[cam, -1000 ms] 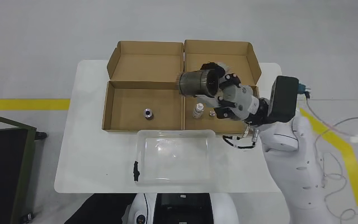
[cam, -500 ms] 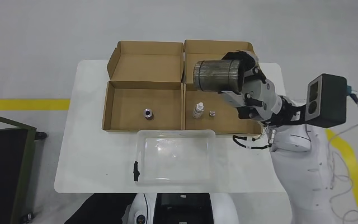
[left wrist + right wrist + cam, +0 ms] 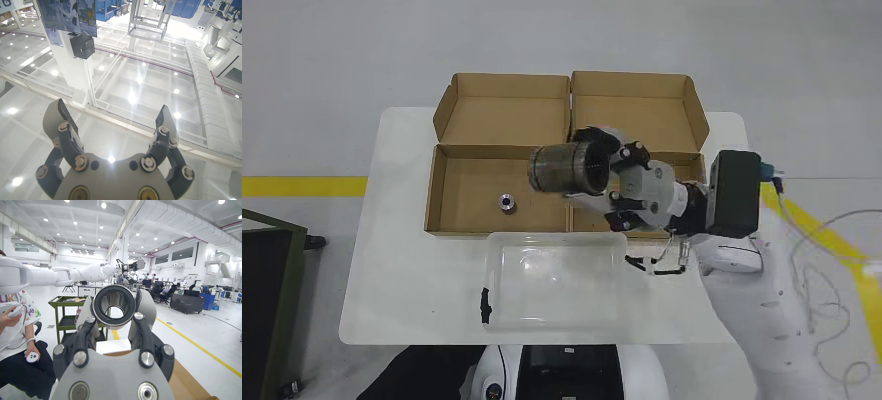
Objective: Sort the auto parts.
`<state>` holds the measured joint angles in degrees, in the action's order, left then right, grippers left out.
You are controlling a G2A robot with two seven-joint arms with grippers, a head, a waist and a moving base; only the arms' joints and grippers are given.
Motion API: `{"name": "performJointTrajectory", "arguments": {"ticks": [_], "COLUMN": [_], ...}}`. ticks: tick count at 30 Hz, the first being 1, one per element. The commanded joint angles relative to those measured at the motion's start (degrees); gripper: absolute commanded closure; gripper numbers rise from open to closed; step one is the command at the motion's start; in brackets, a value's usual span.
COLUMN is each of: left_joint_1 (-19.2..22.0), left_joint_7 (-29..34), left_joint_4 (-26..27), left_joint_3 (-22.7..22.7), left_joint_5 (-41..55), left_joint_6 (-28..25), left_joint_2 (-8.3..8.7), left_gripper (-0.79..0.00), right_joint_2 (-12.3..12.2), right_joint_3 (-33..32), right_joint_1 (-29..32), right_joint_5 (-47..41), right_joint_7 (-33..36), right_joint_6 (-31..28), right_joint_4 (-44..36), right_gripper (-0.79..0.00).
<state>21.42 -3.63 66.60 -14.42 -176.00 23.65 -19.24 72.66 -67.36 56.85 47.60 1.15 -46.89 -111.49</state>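
Holding a metal tube [image 3: 115,322] tight, the right end effector [image 3: 114,306] is clamped on it; its two fingers [image 3: 146,306] are white and smooth, with black links and silver screws, and they press on the tube's round sides; the tube is short, fat and hollow; it is dark grey and shiny, with a thick ring at its open end and thin grooves inside.

Seen from above, the right end effector [image 3: 590,172] holds the metal tube [image 3: 560,168] on its side over the cardboard box [image 3: 462,205]; the tube hangs above the wall between the box's two halves, with its free end over the left half; how high it hangs cannot be told.

The cardboard box is brown and flat, with straight walls and flaps folded open at the far side; a small round part [image 3: 505,201], silver and shiny, lies on the floor of the left half, apart from the tube; a clear tray [image 3: 557,290] of see-through plastic with rounded corners sits on the white counter [image 3: 392,250], just beside the near wall of the box; a black piece [image 3: 484,305], small and thin, lies at the tray's left edge.

The left end effector [image 3: 112,111] points up at the ceiling; its fingers are spread wide apart with nothing between them; the fingertips [image 3: 64,112] have dark ridged pads like little teeth.
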Motion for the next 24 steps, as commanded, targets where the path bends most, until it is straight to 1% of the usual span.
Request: {"name": "performJointTrajectory", "arguments": {"ticks": [1,10,18,24], "left_joint_1": [0.0,0.0,0.0,0.0], "left_joint_7": [0.0,0.0,0.0,0.0], "left_joint_4": [0.0,0.0,0.0,0.0], "left_joint_3": [0.0,0.0,0.0,0.0], "left_joint_5": [0.0,0.0,0.0,0.0], "left_joint_6": [0.0,0.0,0.0,0.0], "left_joint_2": [0.0,0.0,0.0,0.0], "left_gripper": [-0.785,-0.785,-0.785,-0.785], "right_joint_2": [0.3,0.8,2.3,3.5], "right_joint_3": [2.0,7.7,14.1,18.1], "right_joint_1": [-1.2,-4.7,-9.4,-12.2], "right_joint_5": [0.8,7.0,8.2,12.7], "right_joint_7": [0.4,4.0,5.6,7.7], "right_joint_6": [0.4,-1.9,0.0,3.4], "right_joint_4": [1.6,12.8,23.2,27.1], "right_gripper": [0.0,0.0,0.0,0.0]}}
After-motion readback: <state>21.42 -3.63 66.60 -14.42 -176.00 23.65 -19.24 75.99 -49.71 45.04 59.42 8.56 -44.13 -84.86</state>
